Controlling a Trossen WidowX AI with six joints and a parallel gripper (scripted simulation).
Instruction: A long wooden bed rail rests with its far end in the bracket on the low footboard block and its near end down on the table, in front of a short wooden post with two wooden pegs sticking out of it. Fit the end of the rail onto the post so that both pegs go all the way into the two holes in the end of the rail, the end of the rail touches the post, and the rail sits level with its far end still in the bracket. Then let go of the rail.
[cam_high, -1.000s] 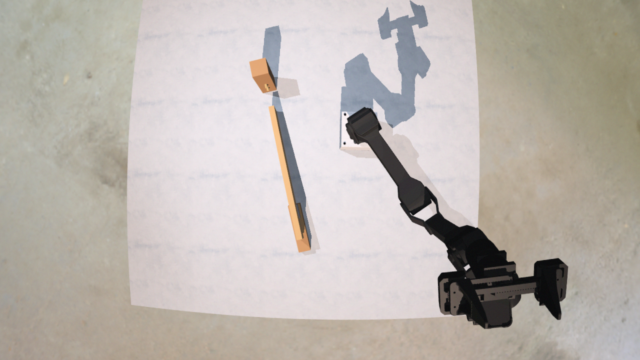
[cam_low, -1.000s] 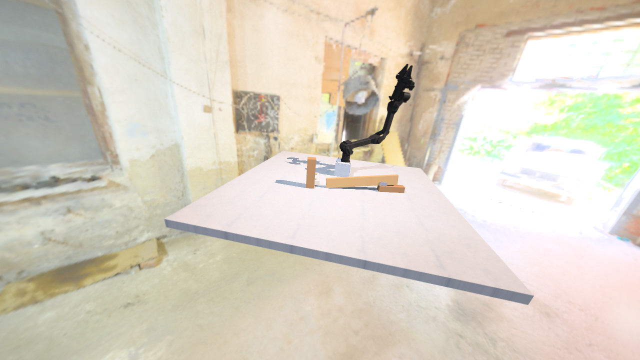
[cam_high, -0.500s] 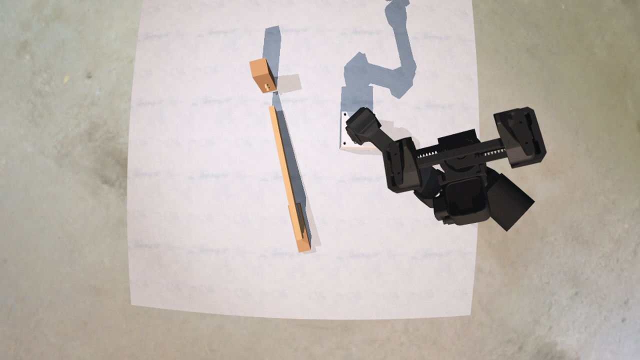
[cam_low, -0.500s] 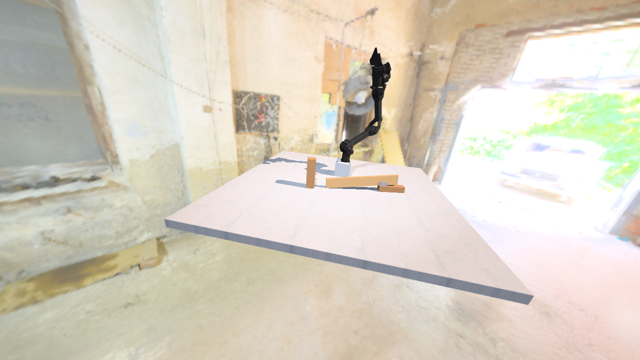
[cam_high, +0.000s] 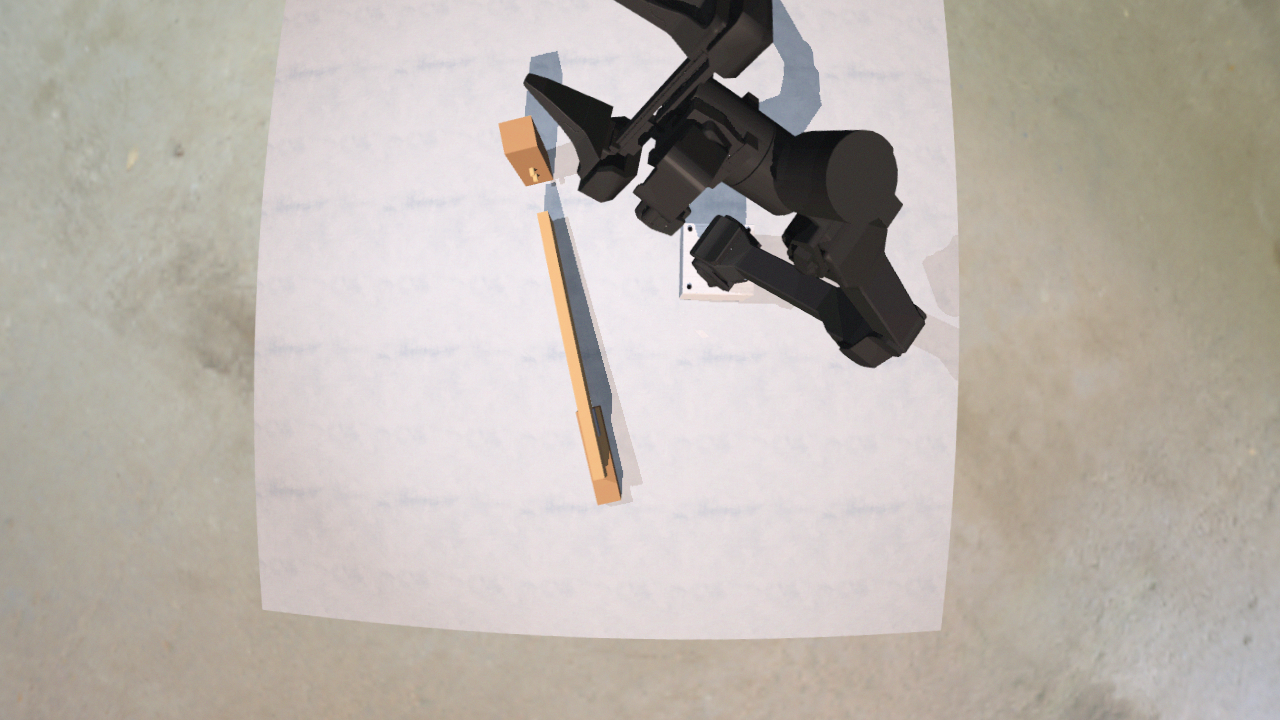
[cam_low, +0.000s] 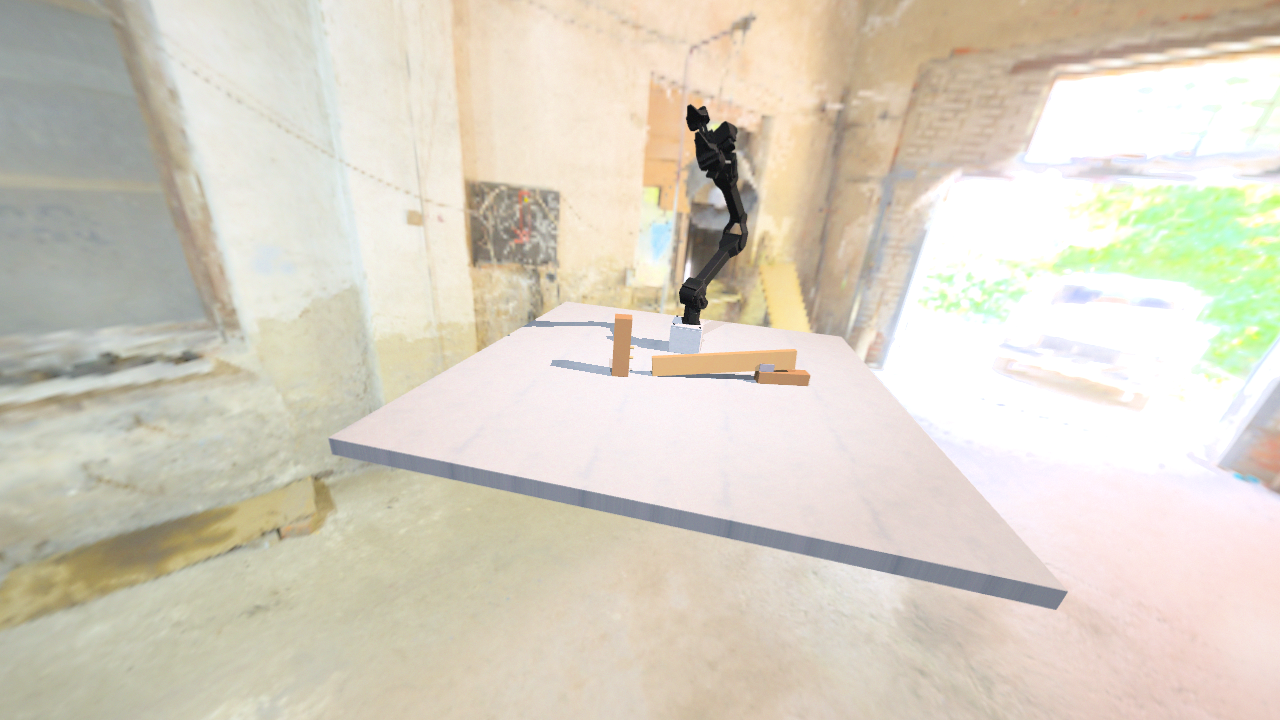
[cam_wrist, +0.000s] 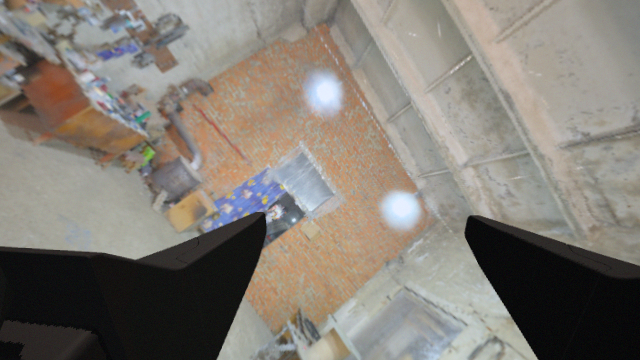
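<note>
Released and high over the tabletop (cam_high: 429, 555) (cam_low: 680, 447), the gripper (cam_high: 572, 80) (cam_low: 694, 125) (cam_wrist: 364, 223) hung well apart from the rail (cam_high: 565, 313) (cam_low: 716, 361). The rail slanted down from the block (cam_high: 608, 489) (cam_low: 787, 378), its low end just short of the post (cam_high: 516, 136) (cam_low: 622, 345), a gap between.

In the top view, the upper edge cut off part of the gripper (cam_high: 559, 26) (cam_low: 693, 134) (cam_wrist: 367, 220), and the arm (cam_high: 787, 286) (cam_low: 735, 210) covered much of the white base (cam_high: 687, 293) (cam_low: 685, 340). In the exterior view, the pegs (cam_high: 534, 174) (cam_low: 631, 353) were too small to tell their shape. The holes in the rail (cam_high: 565, 313) (cam_low: 716, 361) could not be seen. In the wrist view, the lower part of both fingers was cut off by the picture's edges.
</note>
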